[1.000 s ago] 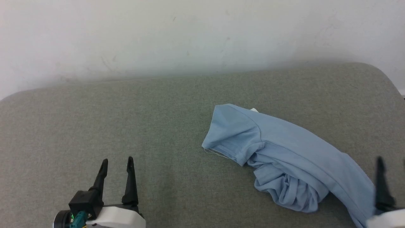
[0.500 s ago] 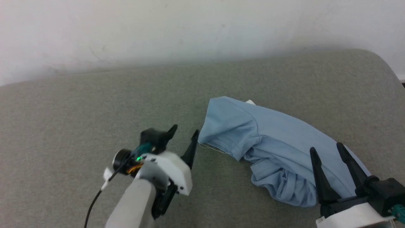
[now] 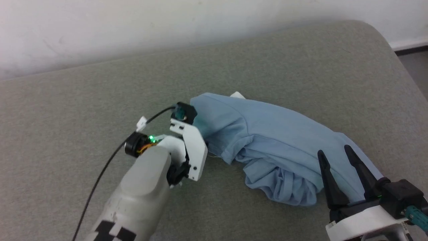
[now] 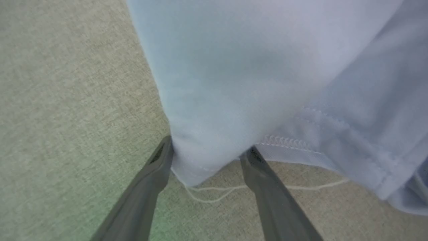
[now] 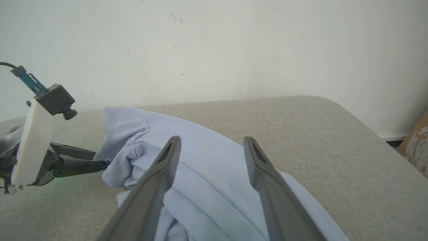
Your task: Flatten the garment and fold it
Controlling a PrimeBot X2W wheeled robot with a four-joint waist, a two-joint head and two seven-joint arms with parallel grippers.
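Grey-green upholstery (image 3: 83,93) runs under everything, with a scuffed white wall (image 3: 100,26) behind it. On my left wrist feed the left gripper (image 4: 207,147) stands parted, one finger on each side of a hemmed corner of the light blue shirt (image 3: 274,134). Both fingers (image 4: 157,167) touch the cloth, but the gap between them is wide, so I read it as straddling the corner, not pinching it. A loose pale thread (image 4: 207,200) trails from that corner onto the cushion. Most of the cloth there is blurred from being so close.

In the head view those fingers are hidden behind the arm's own white wrist block (image 3: 190,147). The pale forearm comes up from the bottom edge, leaning right toward the shirt's left end, with a black cable (image 3: 110,157) looping off it.

The right gripper (image 3: 334,152) is also spread and holds nothing. It sits over the shirt's right part, fingers pointing up and slightly left in the head view; I cannot tell whether the tips touch the fabric.

The shirt lies right of the cushion's middle, sleeve end to the left, crumpled folds on the near side. Its near right end disappears behind the right gripper. A small white scrap (image 3: 238,95) pokes out at its far edge; I cannot make out what it is.
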